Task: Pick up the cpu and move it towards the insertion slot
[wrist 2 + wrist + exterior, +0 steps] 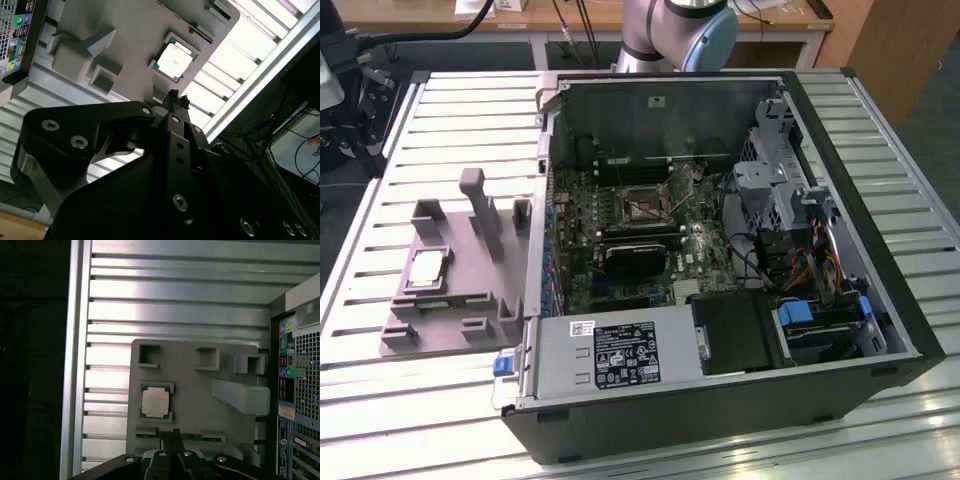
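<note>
Closest to the cameras in both wrist views, the black gripper (173, 95) (176, 432) has its two fingers drawn together to a narrow tip. No gap shows between them, and they hold nothing and touch nothing.

Just beyond the tip, the cpu (173, 61) (155, 403) lies flat in a shallow square recess of a grey plastic fixture (195, 390), silvery top facing up. It is square, so it has no long axis, and its edges run parallel to the fixture's edges. A thin green memory stick (210, 437) lies on edge in the fixture beside the cpu.

In the exterior view, the fixture (455, 300) sits on a slatted metal table (420, 420) at the exterior view's left, with the cpu (428, 268) on its left part.

Just beside it, filling the centre and right of the frame, is an open computer case (880, 290) with a grey power supply (610, 352) at its near edge. Deeper inside, the insertion slot (638, 205) faces up on the green board, well apart from the cpu.

Farthest away, at the top centre, stands the arm (680, 30).
</note>
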